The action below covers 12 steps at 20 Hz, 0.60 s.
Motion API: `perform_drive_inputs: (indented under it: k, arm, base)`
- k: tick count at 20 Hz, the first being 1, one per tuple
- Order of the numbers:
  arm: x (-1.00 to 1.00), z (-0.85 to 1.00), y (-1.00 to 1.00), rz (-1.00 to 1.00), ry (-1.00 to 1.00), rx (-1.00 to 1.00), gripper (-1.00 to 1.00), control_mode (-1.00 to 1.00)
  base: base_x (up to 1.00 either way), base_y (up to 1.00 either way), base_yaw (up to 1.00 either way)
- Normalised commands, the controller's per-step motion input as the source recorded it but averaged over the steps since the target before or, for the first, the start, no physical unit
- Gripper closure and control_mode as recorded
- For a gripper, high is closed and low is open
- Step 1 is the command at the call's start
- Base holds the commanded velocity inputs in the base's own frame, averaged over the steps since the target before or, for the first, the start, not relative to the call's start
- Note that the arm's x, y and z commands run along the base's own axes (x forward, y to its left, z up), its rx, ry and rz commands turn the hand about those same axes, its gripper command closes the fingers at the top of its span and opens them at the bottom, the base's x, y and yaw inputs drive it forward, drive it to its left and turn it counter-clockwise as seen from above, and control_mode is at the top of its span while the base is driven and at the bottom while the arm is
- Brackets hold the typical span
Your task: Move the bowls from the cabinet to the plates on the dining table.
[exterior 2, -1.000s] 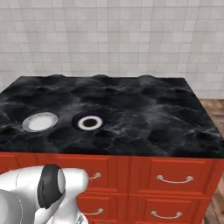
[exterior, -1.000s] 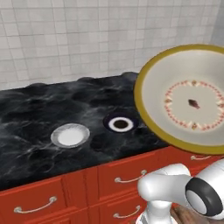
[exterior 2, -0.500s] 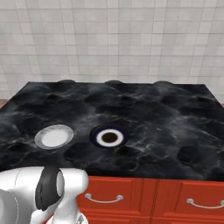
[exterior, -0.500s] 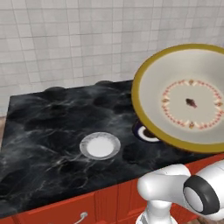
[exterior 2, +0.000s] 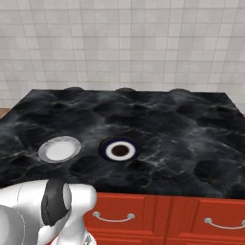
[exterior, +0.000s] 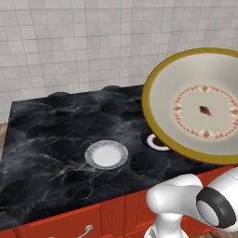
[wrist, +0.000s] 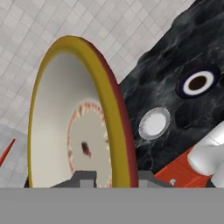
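Note:
The cream bowl [exterior: 204, 107] with its ochre rim and reddish dotted ring hangs close in front of the left base camera, tilted with its inside facing it. The hand view shows the bowl [wrist: 65, 122] almost edge-on, and my gripper [wrist: 116, 178] is shut on its rim. On the black marble dining table [exterior 2: 191, 134] lie the two plates, side by side. The white grey-rimmed plate [exterior 2: 60, 149] [exterior: 106, 155] [wrist: 154, 123] is on the left. The blue-rimmed plate [exterior 2: 120, 150] [wrist: 197, 83] is on the right, and the bowl partly covers this plate [exterior: 155, 142] in the left base view. The cabinet is out of view.
Red drawer fronts [exterior 2: 115, 217] with silver handles run below the table's near edge. A pale tiled wall [exterior 2: 119, 43] stands behind the table. My white arm's elbow [exterior 2: 52, 210] sits low in front of the drawers.
The whole picture has shifted: the base has driven, and table and plates now sit nearer and further right in both views. The bowl stays held in the same place relative to the cameras.

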Motion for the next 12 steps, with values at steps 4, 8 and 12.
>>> perform_drive_inputs:
  k: [4, 8, 12]
  arm:
    - [0.0, 0.0, 0.0, 0.0, 0.0, 0.0, 1.0, 1.0]
    - [0.35, -0.06, 0.0, 0.0, 0.25, -0.05, 1.0, -1.0]
    - [0.65, -0.13, 0.01, 0.0, 0.5, -0.1, 1.0, -1.0]
  base:
    - [0.75, 0.0, 0.0]
    - [0.35, 0.0, 0.0]
    - [0.0, 0.0, 0.0]
